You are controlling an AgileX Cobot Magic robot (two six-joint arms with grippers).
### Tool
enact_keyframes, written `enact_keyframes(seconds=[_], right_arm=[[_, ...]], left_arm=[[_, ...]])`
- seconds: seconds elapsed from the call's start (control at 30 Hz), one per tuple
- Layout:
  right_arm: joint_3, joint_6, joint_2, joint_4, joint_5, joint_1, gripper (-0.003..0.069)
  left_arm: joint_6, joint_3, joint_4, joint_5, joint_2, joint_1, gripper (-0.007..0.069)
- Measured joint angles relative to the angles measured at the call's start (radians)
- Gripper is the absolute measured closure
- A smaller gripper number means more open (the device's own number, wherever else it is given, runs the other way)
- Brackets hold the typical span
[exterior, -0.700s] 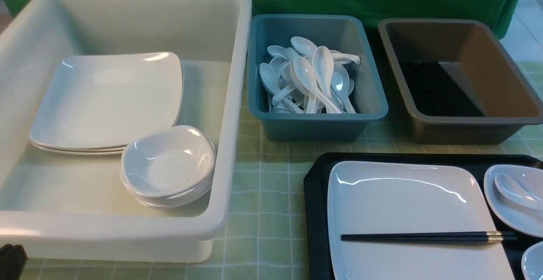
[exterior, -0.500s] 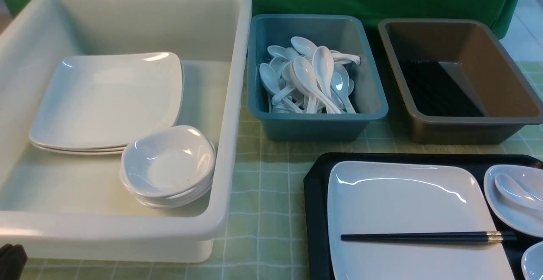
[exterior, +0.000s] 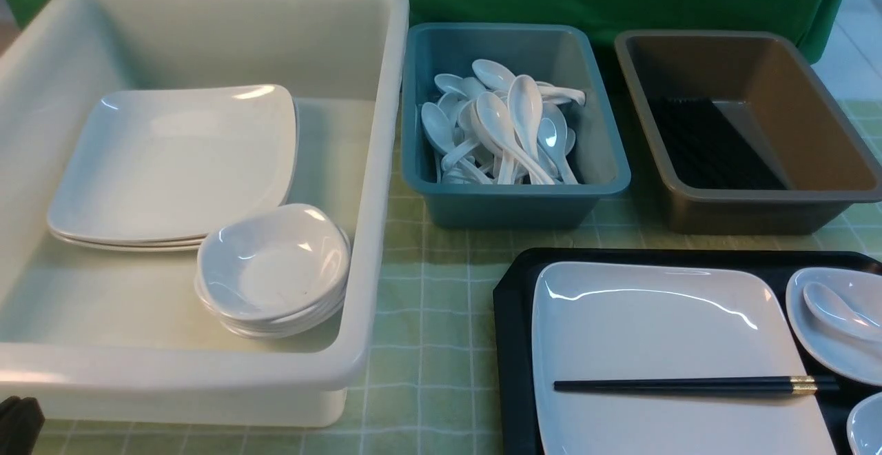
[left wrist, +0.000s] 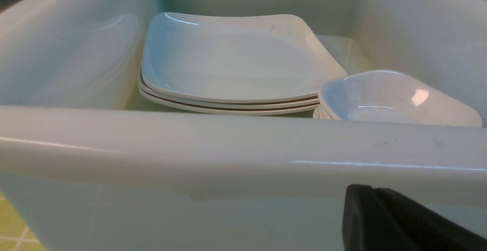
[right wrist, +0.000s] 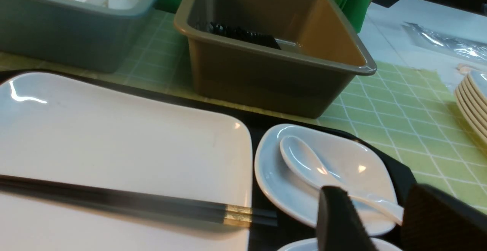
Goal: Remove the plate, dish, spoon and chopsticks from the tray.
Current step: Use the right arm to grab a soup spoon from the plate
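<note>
Two chopsticks (exterior: 689, 385) lay side by side across the near part of the plate (exterior: 661, 324). Their gold-banded ends reached past the plate's right edge, over the tray (exterior: 513, 345). The plate filled most of the tray's visible left part. Just to its right, also on the tray, sat the dish (exterior: 820, 355), with the spoon (exterior: 834, 311) resting in it, bowl toward the tubs and handle toward the robot. The edge of another small white dish (exterior: 867, 427) showed at the near right corner.

The right gripper (right wrist: 376, 190) hung in the air just short of the dish with its two dark fingers (right wrist: 338, 220) apart. The tip of the spoon's handle showed in the gap between them, and nothing was gripped. The left gripper (left wrist: 380, 213) sat just outside the near wall of the white tub (exterior: 372, 165). It was closed, with nothing seen in it.

Beyond the tray and to its left, on the green checked cloth (exterior: 427, 317), stood three tubs. The white tub held stacked square plates (exterior: 172, 165) and stacked small dishes (exterior: 272, 269). The blue tub (exterior: 510, 210) held a heap of white spoons (exterior: 510, 131). The brown tub (exterior: 758, 214) held black chopsticks (exterior: 710, 145).
</note>
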Motion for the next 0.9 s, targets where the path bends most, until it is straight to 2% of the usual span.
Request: enact_keyframes(seconds=[0.67,0.77,0.83,0.9], right_arm=[[0.000,0.006,0.000,0.005,0.000,0.000,0.0412],[0.000,0.120,0.000,0.088,-0.005,0.000,0.0412],[0.000,0.311,0.000,0.233,-0.012,0.000,0.0412],[0.000,0.460,0.000,0.292,-0.020,0.000,0.0412]], left_arm=[[-0.001,0.000,0.000,0.000,0.000,0.000,0.0627],[-0.001,0.000,0.000,0.000,0.000,0.000,0.0627],[-0.001,0.000,0.000,0.000,0.000,0.000,0.0627],[-0.001,0.000,0.000,0.000,0.000,0.000,0.0627]])
